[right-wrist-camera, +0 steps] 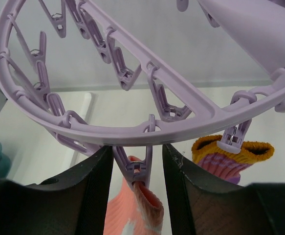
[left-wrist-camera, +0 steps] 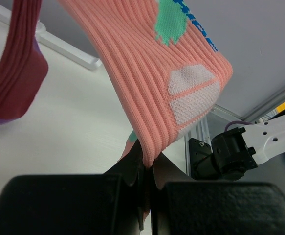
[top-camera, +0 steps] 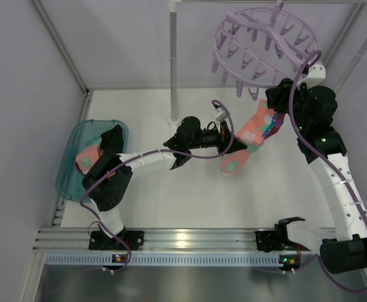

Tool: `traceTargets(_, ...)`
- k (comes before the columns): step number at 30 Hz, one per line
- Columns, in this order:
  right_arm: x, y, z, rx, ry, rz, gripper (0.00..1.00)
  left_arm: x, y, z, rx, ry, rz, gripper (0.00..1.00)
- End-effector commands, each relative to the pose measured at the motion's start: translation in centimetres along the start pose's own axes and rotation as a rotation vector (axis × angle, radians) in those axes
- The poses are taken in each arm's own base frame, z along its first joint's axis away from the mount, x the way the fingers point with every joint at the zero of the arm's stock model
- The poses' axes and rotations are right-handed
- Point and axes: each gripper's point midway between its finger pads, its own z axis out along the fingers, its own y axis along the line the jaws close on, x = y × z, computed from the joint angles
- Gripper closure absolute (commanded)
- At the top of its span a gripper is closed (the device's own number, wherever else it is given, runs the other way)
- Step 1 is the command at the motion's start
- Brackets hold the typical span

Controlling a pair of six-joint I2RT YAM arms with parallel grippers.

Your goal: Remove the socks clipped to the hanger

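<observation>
**Top view.** The salmon sock (top-camera: 254,133) runs from 8 to 2 o'clock between the two arms, its cuff clipped under the hanger (top-camera: 227,28). The left gripper (top-camera: 223,143) is clenched on the sock's middle. The right gripper (top-camera: 277,104), nearer the clip, grasps nothing. Its jaws stand apart astride the peg (right-wrist-camera: 138,171) that pins the cuff. Whether they press the peg cannot be told.

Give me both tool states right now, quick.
Left tool: shut on the salmon pink sock.
Right tool: open, straddling the lilac peg clipping that sock.
</observation>
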Motion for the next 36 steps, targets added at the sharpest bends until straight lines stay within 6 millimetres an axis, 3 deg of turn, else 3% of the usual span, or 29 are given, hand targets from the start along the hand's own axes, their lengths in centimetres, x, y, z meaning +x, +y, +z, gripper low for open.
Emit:
traceTargets(1, -1.8, 0.9, 0.6, -0.022, -0.085, 0.001, 0.58, -2.8, -2.5, -0.4, 0.057, -0.066, 0.057, 1.0)
traceTargets(4, -1.8, 1.0, 1.0, -0.023, -0.083, 0.001, 0.58, -2.6, -2.5, -0.5, 0.057, -0.062, 0.053, 1.0)
traceTargets(6, -1.7, 1.0, 1.2, -0.016, -0.08, 0.004, 0.64, -2.6, -2.4, -0.5, 0.054, -0.062, 0.052, 1.0)
traceTargets(11, -2.0, 0.3, 1.5, 0.038, -0.089, 0.026, 1.0, -2.5, -2.5, -0.7, 0.046, -0.065, 0.055, 1.0)
traceTargets(21, -2.0, 0.5, 1.7, 0.036, -0.068, 0.052, 1.0, -0.5, -1.0, -1.5, -0.018, -0.045, -0.017, 1.0)
traceTargets(22, -2.0, 0.5, 1.6, 0.035, -0.071, 0.047, 1.0, -1.2, -0.8, -1.9, -0.055, -0.064, -0.015, 1.0)
traceTargets(24, -2.3, 0.5, 1.3, 0.04, -0.074, 0.04, 1.0, -0.7, 0.7, -2.9, -0.155, -0.027, -0.029, 1.0)
traceTargets(25, -2.3, 0.4, 1.2, 0.045, -0.07, 0.038, 1.0, -2.4, 1.7, -3.9, -0.257, -0.074, -0.014, 1.0)
traceTargets(26, -1.7, 0.2, 1.1, 0.056, -0.043, 0.027, 0.75, -1.7, 3.1, -5.1, -0.352, -0.027, -0.027, 1.0)
traceTargets(27, -2.1, 0.2, 1.1, 0.06, -0.039, 0.022, 0.54, -3.2, 3.1, -6.2, -0.42, -0.052, -0.006, 1.0)
traceTargets(28, -2.0, 0.1, 1.1, 0.065, -0.026, 0.022, 0.36, -3.7, 3.9, -7.2, -0.489, -0.05, 0.008, 1.0)
traceTargets(29, -1.3, -0.2, 1.1, 0.08, 0.006, 0.02, 0.19, -2.8, 5.7, -9.2, -0.634, -0.002, 0.016, 1.0)
traceTargets(30, -1.6, -0.3, 1.0, 0.093, 0.005, 0.023, 0.03, -4.6, 5.7, -10.4, -0.693, -0.025, 0.037, 1.0)
traceTargets(32, -1.6, -0.4, 0.6, 0.099, 0.007, 0.023, 0.0, -5.2, 6.9, -12.9, -0.836, -0.021, 0.016, 1.0)
traceTargets(34, -1.4, -0.7, 0.1, 0.115, 0.013, 0.03, 0.01, -6.1, 7.5, -16.5, -0.922, -0.052, -0.05, 1.0)
traceTargets(35, -1.6, -0.7, -0.4, 0.118, 0.006, 0.038, 0.01, -5.8, 8.7, -18.8, -0.967, -0.083, -0.117, 1.0)
traceTargets(36, -1.4, -0.8, -0.7, 0.127, 0.016, 0.042, 0.01, -6.9, 7.9, -20.7, -0.983, -0.132, -0.129, 1.0)
